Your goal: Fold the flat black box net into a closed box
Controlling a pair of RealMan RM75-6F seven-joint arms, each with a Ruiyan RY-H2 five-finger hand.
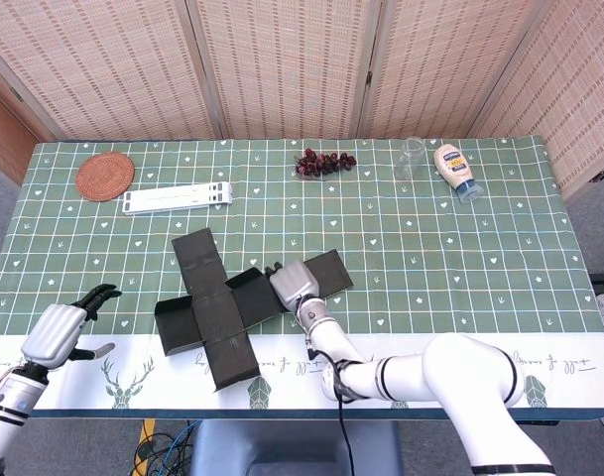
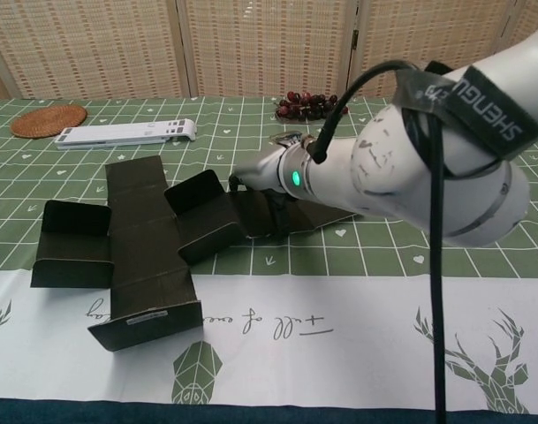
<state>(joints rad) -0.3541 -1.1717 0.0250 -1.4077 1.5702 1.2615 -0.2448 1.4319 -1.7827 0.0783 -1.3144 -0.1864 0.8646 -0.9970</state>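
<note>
Black box net (image 1: 222, 302) partly folded.

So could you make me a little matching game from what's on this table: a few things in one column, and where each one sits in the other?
Things:
1. black box net
2. woven coaster
3. grapes
4. sauce bottle

Places:
A. far right corner
B. far edge, near the middle
C. near edge, under the right hand
D. far left corner

Pairs: 1-C, 2-D, 3-B, 4-A
</note>
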